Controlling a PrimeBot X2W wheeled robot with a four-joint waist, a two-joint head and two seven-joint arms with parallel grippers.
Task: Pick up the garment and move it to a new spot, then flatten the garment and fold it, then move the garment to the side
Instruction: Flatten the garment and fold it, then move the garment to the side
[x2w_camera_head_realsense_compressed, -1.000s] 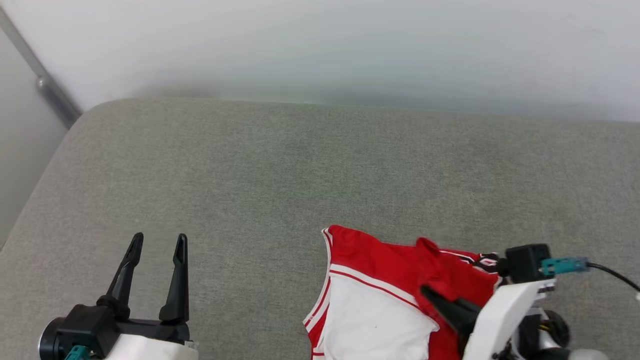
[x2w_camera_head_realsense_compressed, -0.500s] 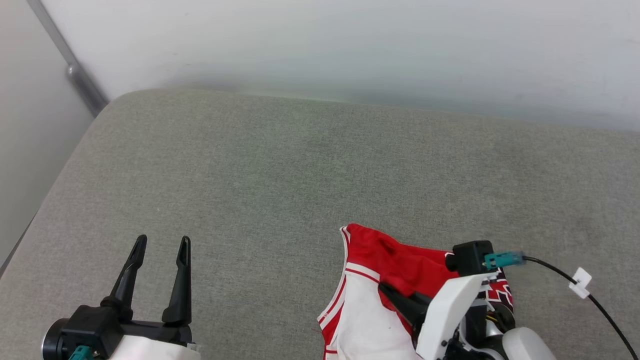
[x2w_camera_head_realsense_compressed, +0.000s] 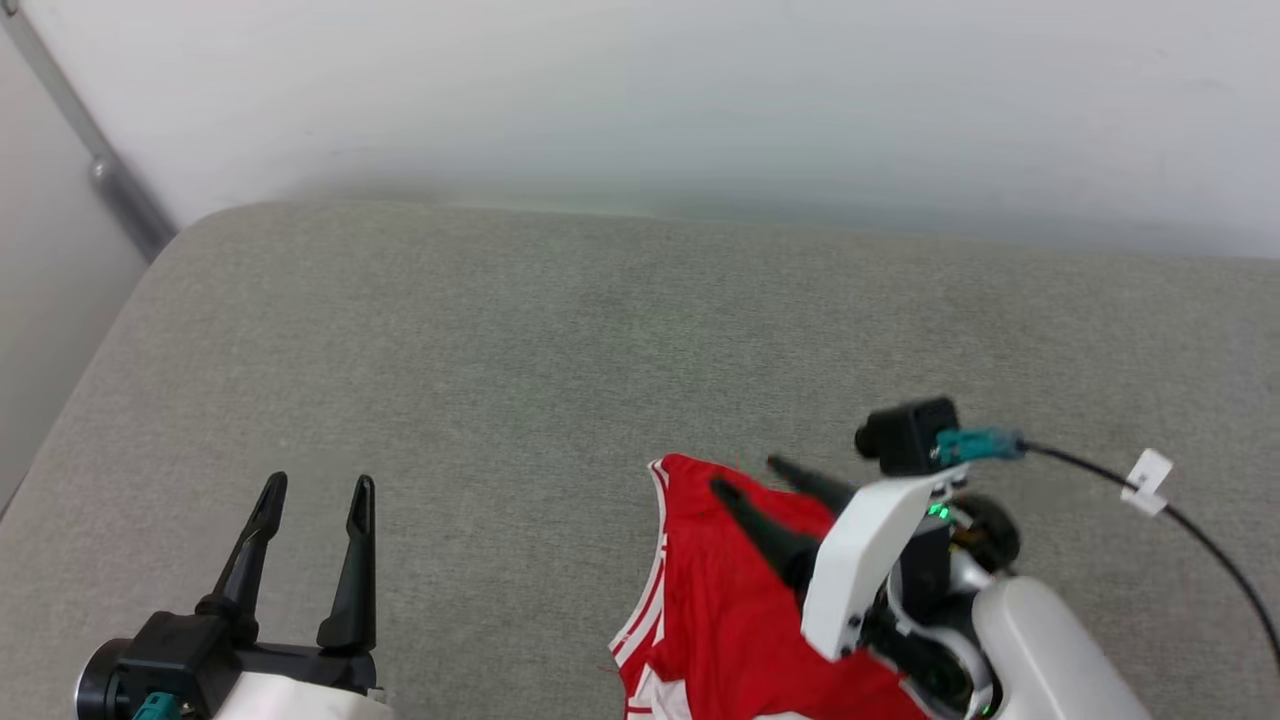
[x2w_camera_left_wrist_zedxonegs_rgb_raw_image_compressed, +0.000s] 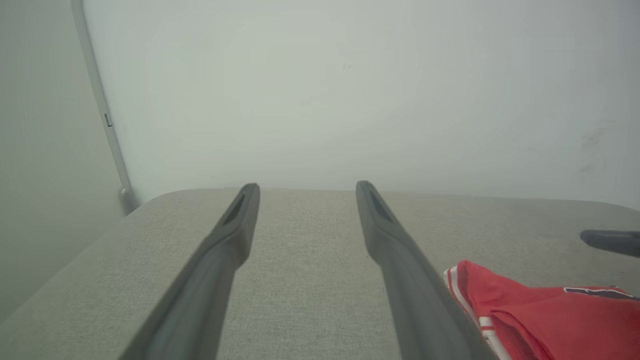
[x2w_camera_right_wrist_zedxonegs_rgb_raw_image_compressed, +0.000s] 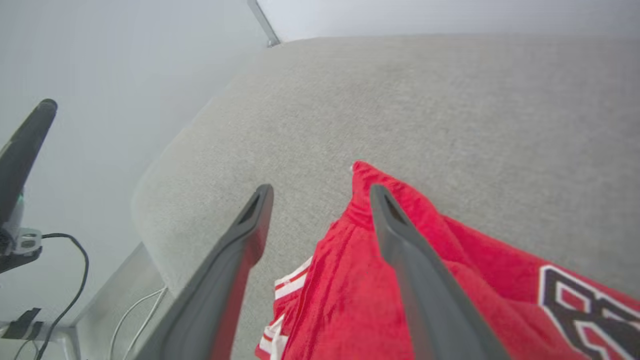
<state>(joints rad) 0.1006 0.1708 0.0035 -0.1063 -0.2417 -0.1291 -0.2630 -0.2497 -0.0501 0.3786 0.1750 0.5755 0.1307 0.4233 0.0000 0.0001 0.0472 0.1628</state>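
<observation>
**Shirt lies loose under open right jaws**

The right jaws stand wide apart, gripping nothing. The shirt (x2w_camera_head_realsense_compressed: 700, 600) lies folded over on the grey cushion (x2w_camera_head_realsense_compressed: 500, 350) directly beneath them. Its red corner reaches just past their tips, and black lettering shows off to their right. The left jaws, also spread and empty, hang over bare cushion, with the shirt off to their right.
</observation>
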